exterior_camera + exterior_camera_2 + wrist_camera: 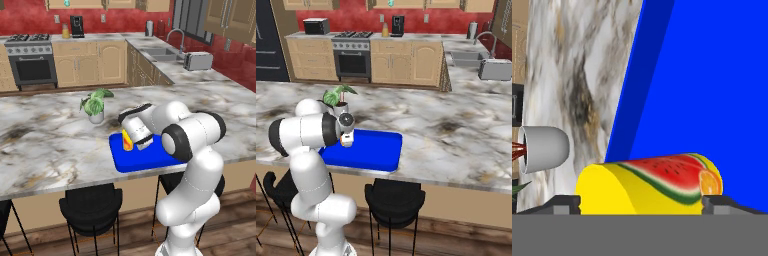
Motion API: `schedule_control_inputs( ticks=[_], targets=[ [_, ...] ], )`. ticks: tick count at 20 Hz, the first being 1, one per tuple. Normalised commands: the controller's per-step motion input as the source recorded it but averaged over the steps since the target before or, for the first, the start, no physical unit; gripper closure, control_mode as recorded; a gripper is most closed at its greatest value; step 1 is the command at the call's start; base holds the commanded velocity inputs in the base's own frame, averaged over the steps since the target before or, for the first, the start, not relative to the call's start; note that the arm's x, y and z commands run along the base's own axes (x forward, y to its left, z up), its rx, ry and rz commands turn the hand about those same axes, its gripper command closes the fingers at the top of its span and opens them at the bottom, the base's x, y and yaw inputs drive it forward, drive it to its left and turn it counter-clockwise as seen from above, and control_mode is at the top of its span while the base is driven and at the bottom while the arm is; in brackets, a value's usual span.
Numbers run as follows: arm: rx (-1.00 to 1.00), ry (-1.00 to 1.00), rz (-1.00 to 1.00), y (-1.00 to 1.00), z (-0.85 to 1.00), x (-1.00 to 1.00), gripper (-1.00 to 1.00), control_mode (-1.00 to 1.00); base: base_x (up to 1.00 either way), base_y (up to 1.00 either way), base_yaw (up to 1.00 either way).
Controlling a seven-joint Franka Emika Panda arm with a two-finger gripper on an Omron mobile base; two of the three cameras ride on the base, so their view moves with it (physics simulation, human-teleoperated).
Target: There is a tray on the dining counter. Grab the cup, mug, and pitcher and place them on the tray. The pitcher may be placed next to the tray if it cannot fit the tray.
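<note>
Cup on the tray, claw gripping it

The claw (641, 201) stands wide, its two dark tips set against either end of the cup (649, 184), gripping it so far as I can tell; the cup lies straight ahead between the tips, its long axis running across the hand view from one tip toward the other, so I judge a straight pull back along the claw's own line would clear it once let go; from the left base view the cup (127, 140) sits on the near-left part of the tray (150, 160), tucked under the wrist; the tray rests near the front edge of the tabletop (50, 140); the cup is a yellow handleless tumbler printed with a watermelon slice and an orange wedge; a potted plant (95, 105) stands just beyond the tray.
</note>
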Motion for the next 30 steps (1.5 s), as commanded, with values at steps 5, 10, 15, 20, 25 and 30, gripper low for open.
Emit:
schedule_control_inputs(
  ticks=[5,10,15,20,25,30],
  targets=[
    [0.0,0.0,0.0,0.0,0.0,0.0,-1.0,-1.0,0.0,0.0,0.0],
    [0.0,0.0,0.0,0.0,0.0,0.0,-1.0,-1.0,0.0,0.0,0.0],
    [0.0,0.0,0.0,0.0,0.1,-0.05,-1.0,-1.0,0.0,0.0,0.0],
    [0.0,0.0,0.0,-0.07,0.46,-0.19,-1.0,-1.0,0.0,0.0,0.0],
    [0.0,0.0,0.0,-0.19,0.64,-0.22,-1.0,-1.0,0.0,0.0,0.0],
    [0.0,0.02,0.01,-0.33,0.74,-0.17,-1.0,-1.0,0.0,0.0,0.0]
  ],
)
